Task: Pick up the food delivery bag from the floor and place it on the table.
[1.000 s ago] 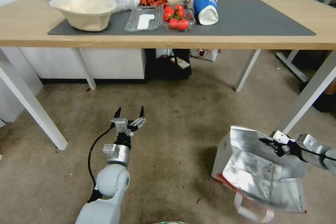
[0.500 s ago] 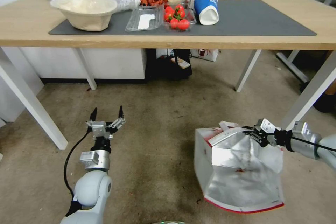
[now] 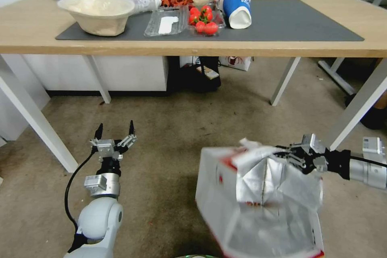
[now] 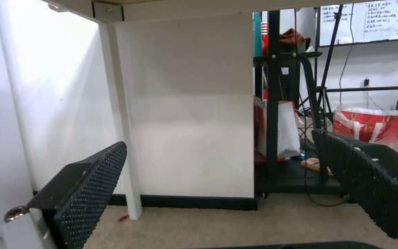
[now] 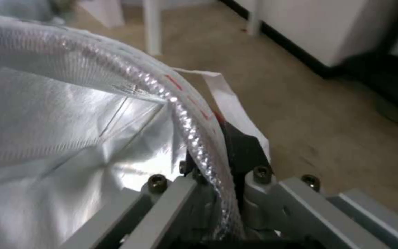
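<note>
The food delivery bag (image 3: 250, 201), white with red edges and silver foil lining, hangs tilted at lower right above the floor (image 3: 173, 129), its open mouth facing me. My right gripper (image 3: 288, 156) is shut on the bag's top rim (image 5: 194, 135), the foil edge pinched between its fingers, a white strap handle (image 5: 236, 103) beside them. My left gripper (image 3: 114, 132) is open at lower left above the carpet, nothing between its black fingers (image 4: 84, 193). The table (image 3: 193, 46), light wood with a dark grey mat (image 3: 290, 20), stretches across the top.
On the mat's left half stand two bowls (image 3: 98, 14), clear trays, a box of tomatoes (image 3: 203, 18) and a tipped blue-and-white cup (image 3: 237, 5). White table legs (image 3: 36, 119) stand at left and right (image 3: 354, 109). A black rack (image 4: 291, 114) sits under the table.
The right gripper has lifted the bag and carried it leftward, closer to me. The left arm has drawn back to the left and a little higher, still open.
</note>
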